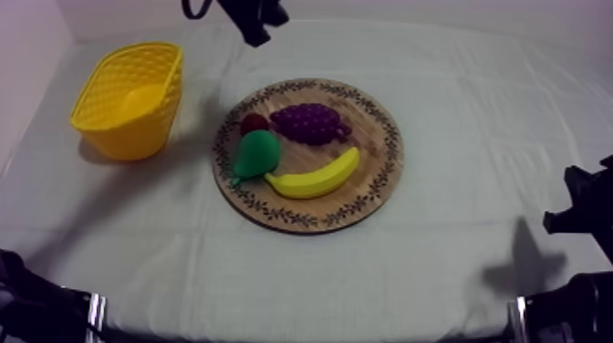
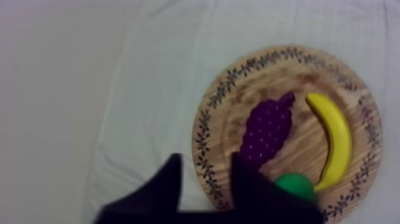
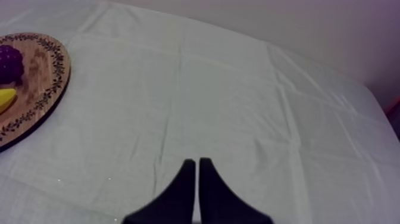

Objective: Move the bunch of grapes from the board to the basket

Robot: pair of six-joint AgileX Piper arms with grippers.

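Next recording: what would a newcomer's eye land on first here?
The round wooden board at the centre draws the eye, with its bunch of grapes, banana, pear and small red fruit. The yellow basket stands on the cloth to its left in the top view. My left gripper hovers open at the board's rim beside the grapes; my right gripper lies shut over bare cloth.

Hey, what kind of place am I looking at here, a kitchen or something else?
Most likely a robot test bench, not a kitchen: a table under a plain cloth, toy fruit on a wooden board beside a yellow basket, and black robot arms at the edges.
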